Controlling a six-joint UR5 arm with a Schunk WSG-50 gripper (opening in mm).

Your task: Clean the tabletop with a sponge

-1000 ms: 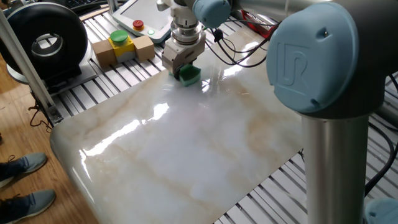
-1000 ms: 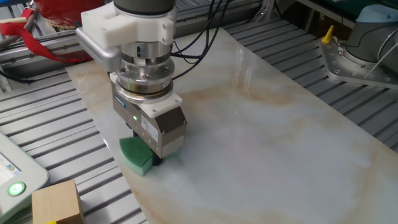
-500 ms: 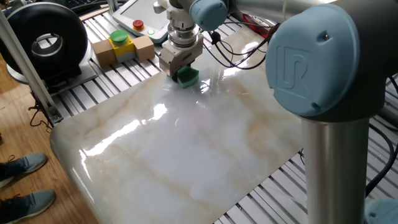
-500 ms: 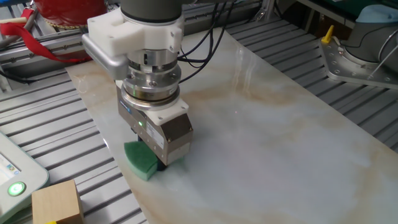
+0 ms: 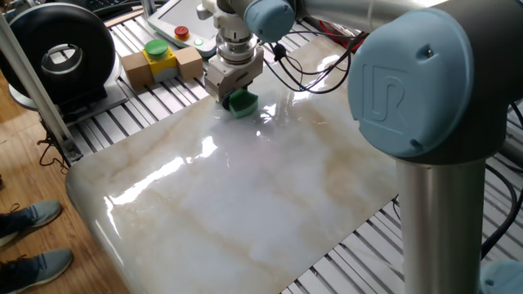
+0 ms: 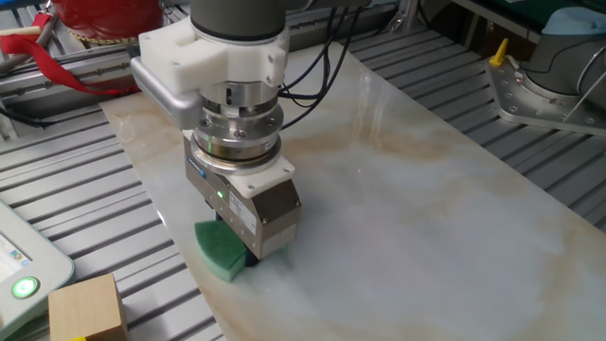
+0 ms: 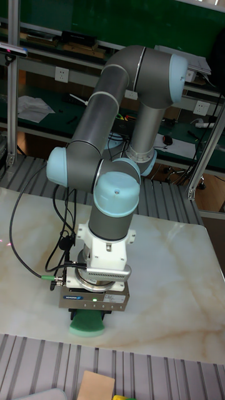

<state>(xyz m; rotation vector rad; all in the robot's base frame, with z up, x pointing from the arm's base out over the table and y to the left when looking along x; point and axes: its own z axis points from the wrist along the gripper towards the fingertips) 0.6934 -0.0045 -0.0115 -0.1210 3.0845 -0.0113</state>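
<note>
The gripper [image 6: 248,248] clamps the green sponge [image 6: 222,252], pressed flat on the marble tabletop [image 6: 426,199] at its edge near the cardboard box [image 5: 159,65]. Wiping is underway; next, I'd say, a sweep inward across the slab.

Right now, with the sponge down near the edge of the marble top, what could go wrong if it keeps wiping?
1. The sponge sits close to the tabletop edge; a further stroke that way could push it onto the ribbed frame.
2. The hand covers only part of the sponge, so drag might twist it loose.
3. Cables hang beside the wrist and could snag.
</note>
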